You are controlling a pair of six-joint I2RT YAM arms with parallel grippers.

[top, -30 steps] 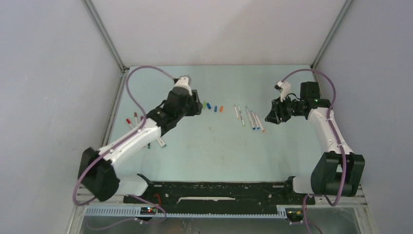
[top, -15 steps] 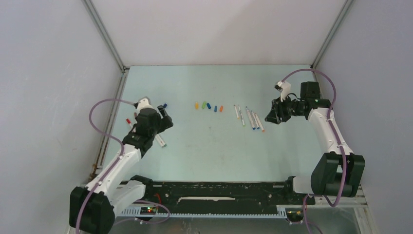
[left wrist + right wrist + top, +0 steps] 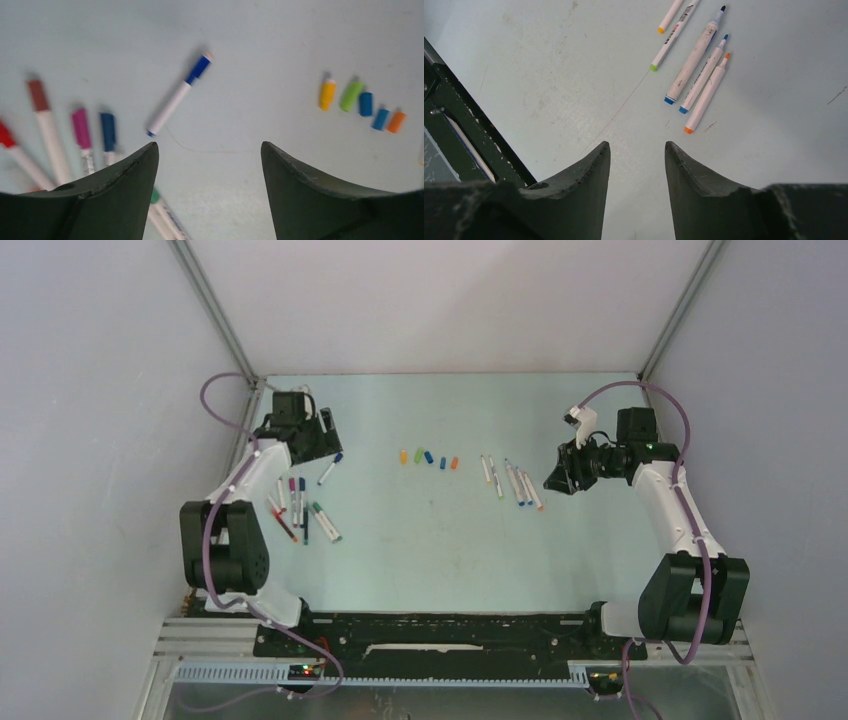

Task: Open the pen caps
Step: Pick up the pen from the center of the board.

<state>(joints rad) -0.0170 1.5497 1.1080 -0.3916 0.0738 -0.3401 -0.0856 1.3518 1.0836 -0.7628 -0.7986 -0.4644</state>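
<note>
Loose pen caps lie in a row at mid-table: yellow, green, two blue, orange; the left wrist view shows them as yellow, green, two blue and orange. A blue-capped pen lies just ahead of my left gripper, which hangs open and empty at the far left. Several more capped pens fan out nearby. My right gripper is open and empty, just right of several uncapped pens.
The cage's left post and wall stand close behind the left arm. The black rail carrying the arm bases runs along the near edge, and its corner shows in the right wrist view.
The left arm has swung from the row of caps back to the far left corner, and its jaws have opened wider. The blue-capped pen now lies on the table. The right arm is still.
</note>
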